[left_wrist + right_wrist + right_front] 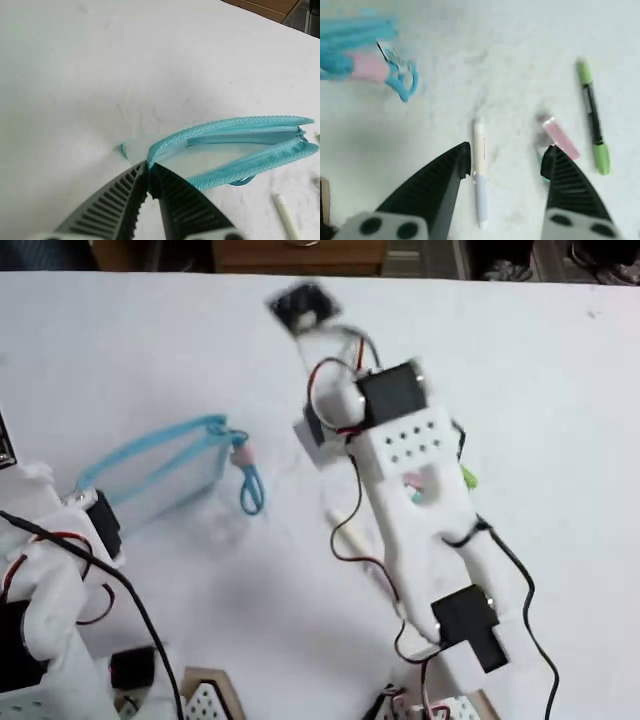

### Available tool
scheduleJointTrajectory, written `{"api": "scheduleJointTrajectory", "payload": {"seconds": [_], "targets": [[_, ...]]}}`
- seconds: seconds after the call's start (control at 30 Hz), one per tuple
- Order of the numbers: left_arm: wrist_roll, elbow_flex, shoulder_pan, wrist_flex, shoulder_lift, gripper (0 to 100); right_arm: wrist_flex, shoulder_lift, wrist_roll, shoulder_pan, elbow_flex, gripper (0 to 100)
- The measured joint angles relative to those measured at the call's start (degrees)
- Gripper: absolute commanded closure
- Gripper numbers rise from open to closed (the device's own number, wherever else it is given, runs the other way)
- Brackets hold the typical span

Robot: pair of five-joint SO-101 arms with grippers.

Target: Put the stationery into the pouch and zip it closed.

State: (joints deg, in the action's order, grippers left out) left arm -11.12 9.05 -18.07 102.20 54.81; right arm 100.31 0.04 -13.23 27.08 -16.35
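A clear pouch (pixel 160 475) with a light blue zipper lies left of centre, its mouth open (pixel 235 145). My left gripper (pixel 148 172) is shut on the pouch's near corner. A pink tag and blue loop (pixel 402 82) hang at the far end. A white pen (pixel 480 170), a small pink item (pixel 560 137) and a green marker (pixel 592 117) lie on the table beside the pouch. My right gripper (pixel 507 152) hangs open above them, the pen by one finger and the pink item by the other. From above, the right arm (pixel 415 470) hides most of these items.
The white table (pixel 560 390) runs wide to the right and back. Wooden furniture (pixel 300 255) stands beyond the far edge. Both arm bases and cables sit at the near edge (pixel 200 695). A dark object (pixel 5 445) shows at the left edge.
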Motion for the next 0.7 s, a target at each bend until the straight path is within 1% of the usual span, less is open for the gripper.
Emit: {"api": "scheduleJointTrajectory", "payload": {"seconds": [0.1, 0.33, 0.43, 0.7], "targets": [[0.00, 0.00, 0.00, 0.00, 0.00, 98, -0.79, 0.00, -3.16, 0.18, 10.81, 76.3], [0.00, 0.00, 0.00, 0.00, 0.00, 98, -15.82, 0.00, -10.20, 0.18, 32.79, 76.4], [0.00, 0.00, 0.00, 0.00, 0.00, 98, -20.92, 0.00, -10.81, 0.18, 37.63, 76.5], [0.00, 0.00, 0.00, 0.00, 0.00, 98, -32.26, 1.41, -10.99, 0.26, 44.13, 76.5]]}}
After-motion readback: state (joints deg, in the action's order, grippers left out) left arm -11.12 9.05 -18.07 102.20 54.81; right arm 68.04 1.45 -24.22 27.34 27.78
